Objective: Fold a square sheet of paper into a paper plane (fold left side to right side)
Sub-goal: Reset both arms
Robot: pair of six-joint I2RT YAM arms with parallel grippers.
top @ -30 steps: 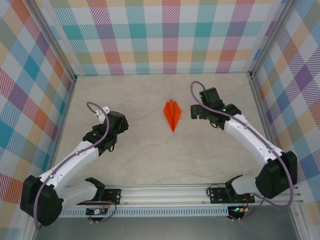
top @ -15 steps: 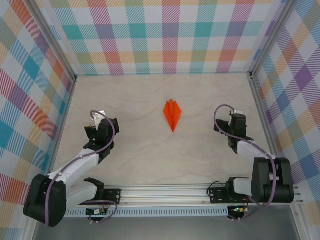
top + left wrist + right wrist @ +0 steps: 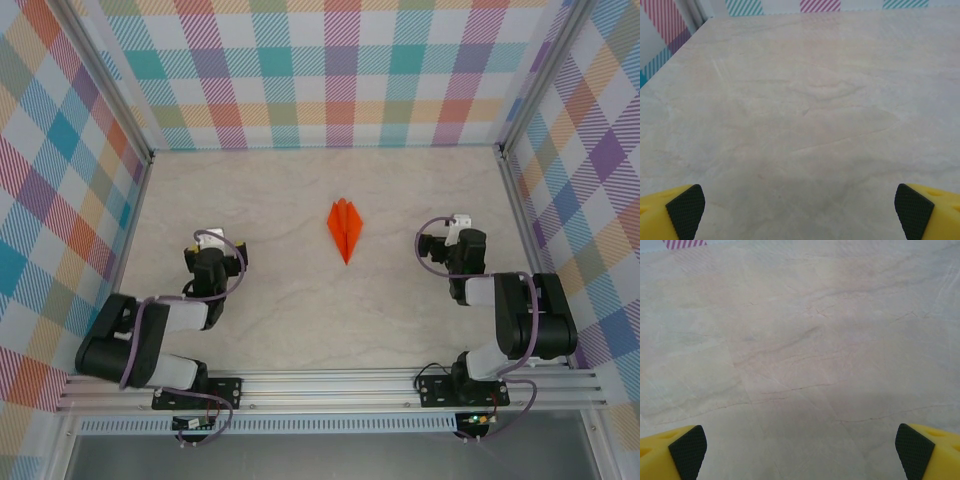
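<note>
A folded orange paper plane (image 3: 343, 228) is pictured lying flat near the middle of the marbled table (image 3: 280, 310), its pointed nose turned toward the near edge and its wider tail toward the far wall. The left end effector (image 3: 210, 246) and the right end effector (image 3: 452, 236) are seen well apart from it on either side. Each has its jaws spread wide and nothing is held between them. In the left wrist view, only bare table is framed by the black pads (image 3: 686, 211) on their yellow fingers, and the same is shown between the pads (image 3: 687, 451) of the right wrist view.

The plane is judged to be very light and thin, soft enough to be crushed by a hard squeeze and likely to skate on the smooth table if pushed from one side (a flat sheet offers little for a finger to get under). If it must be lifted, the layered centre fold, where the paper is thickest and stiffest, is thought the safest place to be pinched. The thin wing edges and the nose tip are best left alone.

Open table surrounds the plane on all sides, and the checked walls (image 3: 340, 80) stand well back. The metal rail (image 3: 330, 385) along the near edge is where room is tightest.
</note>
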